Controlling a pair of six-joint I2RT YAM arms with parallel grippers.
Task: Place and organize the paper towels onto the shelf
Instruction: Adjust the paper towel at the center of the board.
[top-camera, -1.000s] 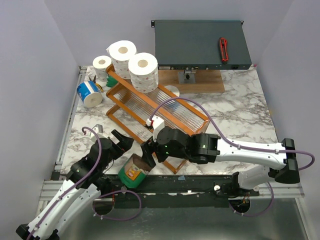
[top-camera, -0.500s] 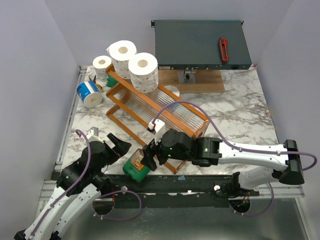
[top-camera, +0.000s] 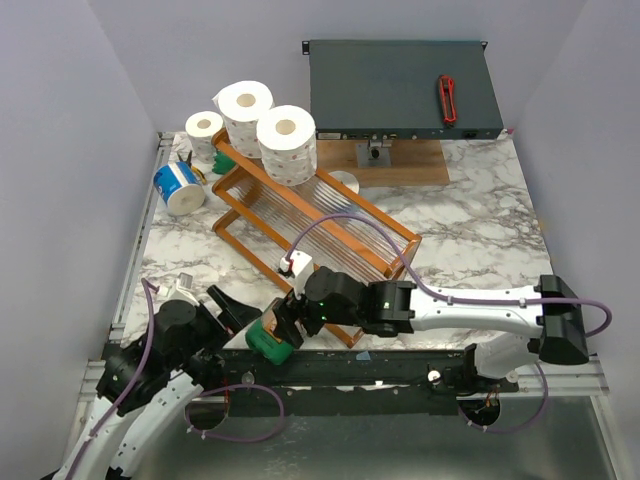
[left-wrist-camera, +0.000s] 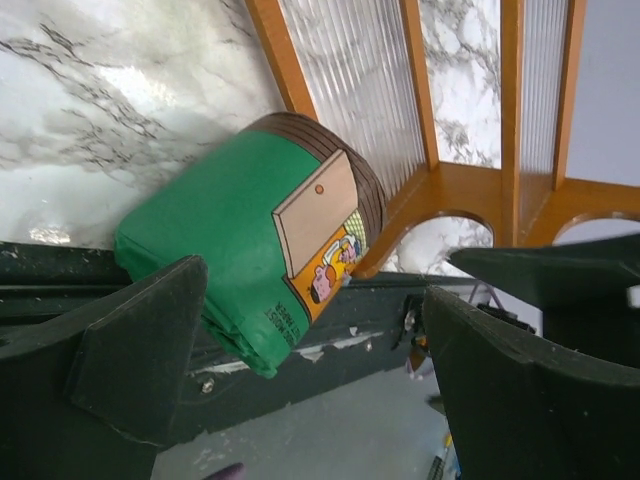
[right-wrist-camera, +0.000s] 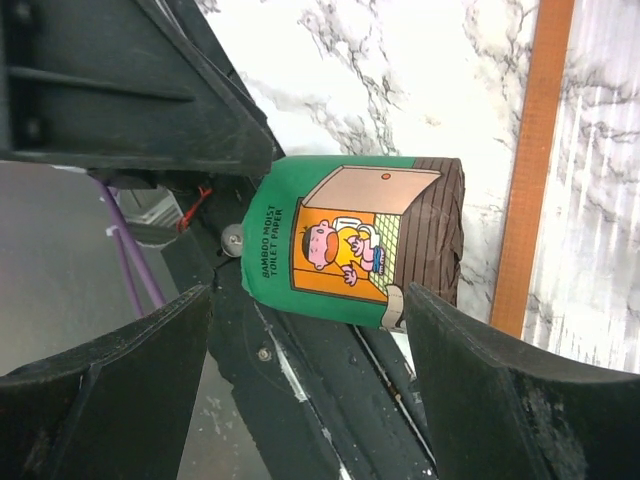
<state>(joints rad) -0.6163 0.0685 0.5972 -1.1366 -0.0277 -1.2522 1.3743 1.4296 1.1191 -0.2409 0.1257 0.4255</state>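
From above, two white rolls (top-camera: 287, 140) are seen on the shelf's (top-camera: 380, 235) 11 o'clock end, the green-wrapped roll (top-camera: 270, 338) lying at its 7 o'clock corner on the table's (top-camera: 470, 220) brink. In the left wrist view, the left gripper (left-wrist-camera: 312, 280) is shown spread wide beside that roll, which could be nudged off the edge. In the right wrist view, the right gripper's (right-wrist-camera: 308, 290) fingers are parted either side of the roll's near end; whether it is touched cannot be told.

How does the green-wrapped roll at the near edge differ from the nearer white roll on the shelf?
The green-wrapped roll has a printed wrapper; the white roll is bare. The green-wrapped roll lies tipped at the table edge, off the shelf; the white roll stands upright on its far end. Both are fat cylinders.
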